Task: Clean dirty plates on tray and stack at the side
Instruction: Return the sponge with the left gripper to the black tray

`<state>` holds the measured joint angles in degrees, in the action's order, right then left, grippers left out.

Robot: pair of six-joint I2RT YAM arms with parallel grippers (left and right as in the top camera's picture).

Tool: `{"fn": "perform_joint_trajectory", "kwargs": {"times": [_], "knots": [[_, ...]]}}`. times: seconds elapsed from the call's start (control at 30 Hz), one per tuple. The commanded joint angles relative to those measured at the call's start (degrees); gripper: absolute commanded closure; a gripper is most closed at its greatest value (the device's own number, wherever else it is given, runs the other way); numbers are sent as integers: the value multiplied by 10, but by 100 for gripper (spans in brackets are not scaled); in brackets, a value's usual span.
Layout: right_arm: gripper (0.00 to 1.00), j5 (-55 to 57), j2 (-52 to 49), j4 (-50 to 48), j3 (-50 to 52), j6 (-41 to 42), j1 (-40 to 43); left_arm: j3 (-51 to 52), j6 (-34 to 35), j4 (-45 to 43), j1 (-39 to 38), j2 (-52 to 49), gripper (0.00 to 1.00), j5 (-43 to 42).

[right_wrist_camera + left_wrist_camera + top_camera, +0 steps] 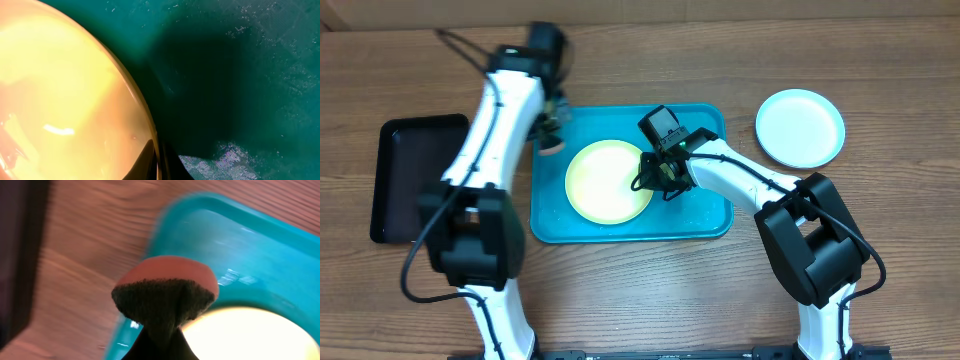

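Note:
A yellow-green plate [608, 180] lies mostly in the left half of the turquoise tray [705, 215]. My right gripper [660, 178] is shut on the plate's right rim; in the right wrist view the rim of the plate [60, 90] runs between the fingers [159, 160] over the tray floor [240, 75]. My left gripper [552, 130] is shut on a sponge [552, 143] over the tray's far left corner. In the left wrist view the sponge [165, 292] has an orange back and a dark scouring face. A white plate [800, 127] lies on the table right of the tray. The light blue plate is out of view.
A black tray [405, 180] lies on the table left of the left arm. The tray's right half around my right gripper holds no plate but the edge of the yellow-green one. The left wrist view shows the tray corner [240, 245] and the plate's edge [255, 335].

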<state>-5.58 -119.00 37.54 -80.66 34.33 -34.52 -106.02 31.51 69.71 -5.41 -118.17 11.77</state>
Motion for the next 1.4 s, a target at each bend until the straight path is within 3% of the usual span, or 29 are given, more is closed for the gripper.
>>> {"fn": "perform_joint_trajectory", "kwargs": {"times": [0.0,0.23,0.33,0.6,0.77,0.8,0.87,0.9,0.93,0.97,1.17,1.3,1.37], "knots": [[96,30,-20,11,12,0,2,-11,-31,4,92,2,96,7],[96,30,-20,6,12,0,2,-6,-33,-5,271,1,96,-11],[96,30,-20,5,12,0,2,9,-68,-28,320,0,96,-31],[96,30,-20,2,12,0,2,40,-154,-78,373,-42,96,-188],[96,30,-20,2,12,0,2,40,-174,-78,369,-77,96,-193],[96,30,-20,2,12,0,2,40,-174,-78,368,-81,93,-193],[96,30,-20,2,12,0,2,40,-173,-78,368,-85,74,-193],[96,30,-20,3,12,0,2,38,-172,-78,368,-85,61,-192],[96,30,-20,2,12,0,2,35,-172,-77,369,-84,40,-191],[96,30,-20,2,12,0,2,29,-172,-72,371,-84,32,-190],[96,30,-20,2,12,0,2,-87,-146,39,391,-80,33,-197],[96,30,-20,2,12,0,2,-180,-144,101,399,-65,32,-252],[96,30,-19,2,11,0,2,-210,-144,121,399,-51,23,-280]]}}
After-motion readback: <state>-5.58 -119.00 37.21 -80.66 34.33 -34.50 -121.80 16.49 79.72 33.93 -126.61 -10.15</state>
